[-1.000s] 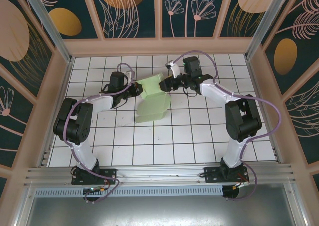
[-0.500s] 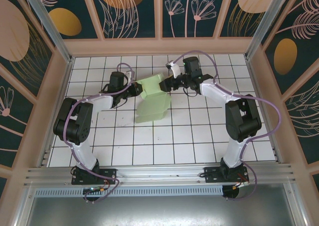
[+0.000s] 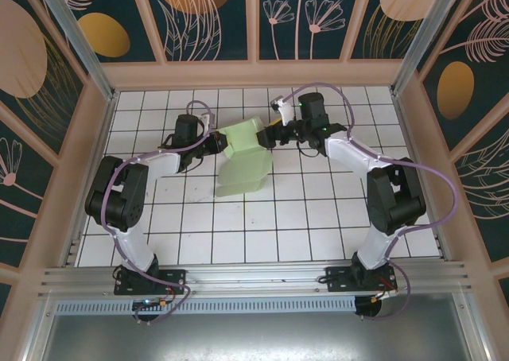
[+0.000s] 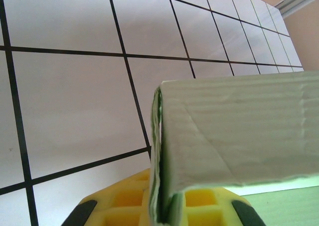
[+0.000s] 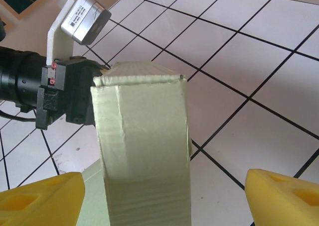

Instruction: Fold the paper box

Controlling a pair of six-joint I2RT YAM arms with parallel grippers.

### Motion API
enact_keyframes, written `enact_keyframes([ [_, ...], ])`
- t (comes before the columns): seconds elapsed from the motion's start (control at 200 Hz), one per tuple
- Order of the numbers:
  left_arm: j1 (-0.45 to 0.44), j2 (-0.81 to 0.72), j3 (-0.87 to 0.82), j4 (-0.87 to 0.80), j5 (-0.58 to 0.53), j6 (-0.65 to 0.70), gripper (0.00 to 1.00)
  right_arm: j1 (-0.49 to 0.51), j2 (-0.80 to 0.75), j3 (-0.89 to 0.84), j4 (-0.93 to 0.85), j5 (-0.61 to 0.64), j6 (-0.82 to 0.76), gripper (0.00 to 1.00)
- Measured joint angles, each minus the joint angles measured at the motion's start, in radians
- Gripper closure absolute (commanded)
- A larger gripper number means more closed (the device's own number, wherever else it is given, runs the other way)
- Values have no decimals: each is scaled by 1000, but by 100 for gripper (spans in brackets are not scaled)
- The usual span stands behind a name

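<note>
The paper box (image 3: 242, 158) is pale green card, partly folded, with one part raised between the two arms and a flat flap lying toward the near side. My left gripper (image 3: 219, 144) is shut on the box's left edge; in the left wrist view its yellow fingers (image 4: 124, 203) pinch the doubled card edge (image 4: 162, 186). My right gripper (image 3: 269, 136) stands open at the box's right side. In the right wrist view a raised panel (image 5: 142, 136) stands between its wide-apart yellow fingertips (image 5: 40, 201) without touching them.
The floor is white tile with black grid lines (image 3: 318, 210), walled by wooden frames (image 3: 254, 73) on three sides. The left arm's wrist and camera (image 5: 50, 86) sit just behind the raised panel in the right wrist view.
The right gripper has opened wider and drawn back a little to the right, away from the box. The left gripper and the box have stayed put.
</note>
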Motion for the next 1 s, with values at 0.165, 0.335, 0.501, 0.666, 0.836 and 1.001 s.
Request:
enact_keyframes([
  [0.165, 0, 0, 0, 0, 0, 0, 100, 0, 0, 0, 3, -1, 5, 25],
  [0.335, 0, 0, 0, 0, 1, 0, 100, 0, 1, 4, 5, -12, 11, 32],
  [0.501, 0, 0, 0, 0, 3, 0, 100, 0, 19, 24, 5, -17, 18, 42],
  [0.666, 0, 0, 0, -1, 3, 0, 100, 1, 29, 29, 4, -16, 18, 38],
  [0.836, 0, 0, 1, -8, 3, 3, 100, 1, 29, 29, 13, -8, 26, 19],
  [1.001, 0, 0, 2, -15, 3, 19, 100, 0, -15, -24, 80, 1, 58, 16],
])
